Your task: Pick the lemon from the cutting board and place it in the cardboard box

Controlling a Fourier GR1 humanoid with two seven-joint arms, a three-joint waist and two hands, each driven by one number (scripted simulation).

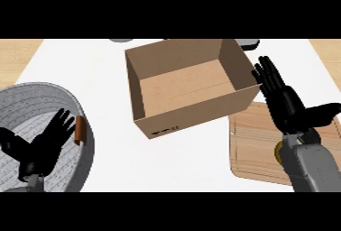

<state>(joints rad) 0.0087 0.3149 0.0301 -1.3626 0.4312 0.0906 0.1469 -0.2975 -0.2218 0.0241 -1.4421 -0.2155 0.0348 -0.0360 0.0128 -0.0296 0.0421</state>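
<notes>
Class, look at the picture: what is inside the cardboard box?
The cardboard box stands open; only its bare brown floor and inner walls show. The floor strip behind its near wall is covered from view.

We note cardboard box (190, 85) open, upright at desk (166, 158) centre. Cutting board (256, 144) just right of box. Right robot hand (288, 106) flat, fingers straight, above board, beside box wall. Yellow sliver, likely lemon (276, 151), at right wrist. Left robot hand (41, 144) open over grey round basket (83, 131).
</notes>
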